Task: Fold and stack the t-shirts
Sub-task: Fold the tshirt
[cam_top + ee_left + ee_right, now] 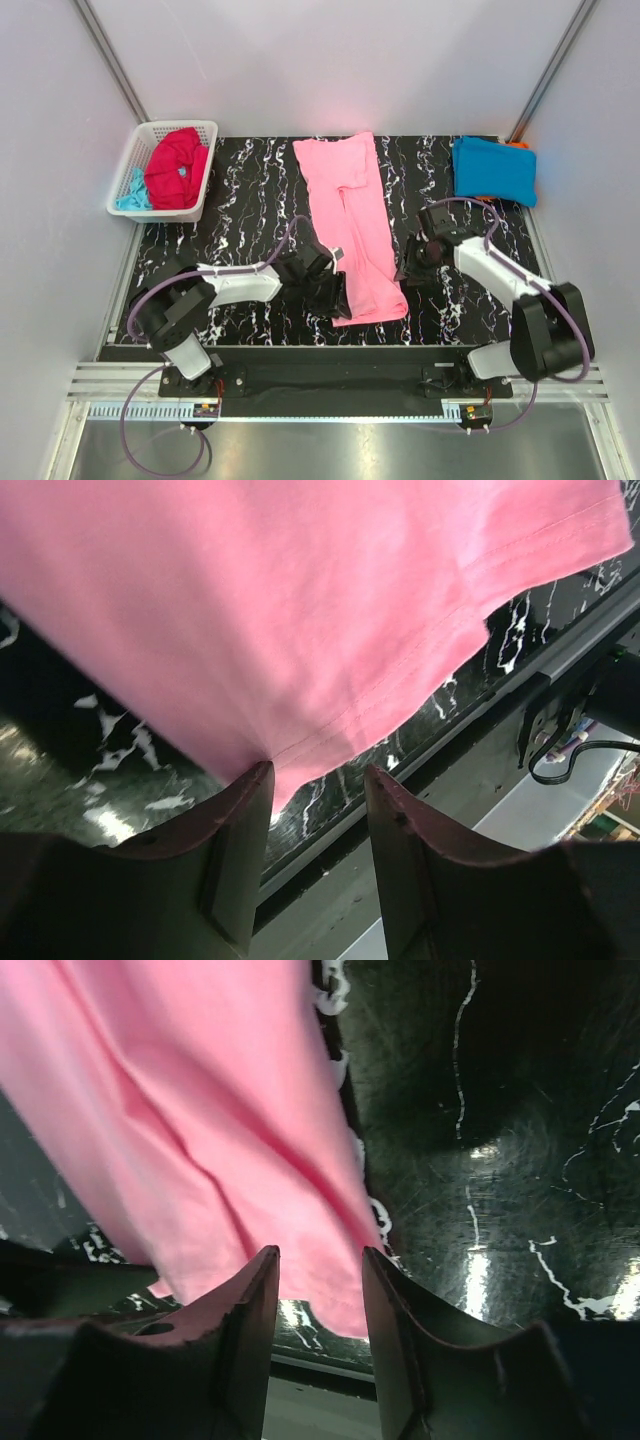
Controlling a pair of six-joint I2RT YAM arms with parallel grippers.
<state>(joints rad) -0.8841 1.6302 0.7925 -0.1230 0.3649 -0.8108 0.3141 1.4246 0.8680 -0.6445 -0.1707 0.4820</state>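
A light pink t-shirt [350,225] lies folded into a long strip down the middle of the black marbled table [250,205]. My left gripper [336,292] sits at the strip's near left corner. It is open, and the pink hem [300,610] just touches one fingertip [258,776]; its corner lies between the jaws [318,772]. My right gripper [406,270] hovers just off the strip's right edge, also open [319,1253], with the pink cloth [200,1110] beyond its tips. A folded bright blue t-shirt [493,170] lies at the back right on an orange one [516,146].
A white lattice basket [140,150] at the back left holds a crimson red t-shirt [178,167] and a pale aqua one [130,193]. The table's near edge and metal rail [480,735] run close under both grippers.
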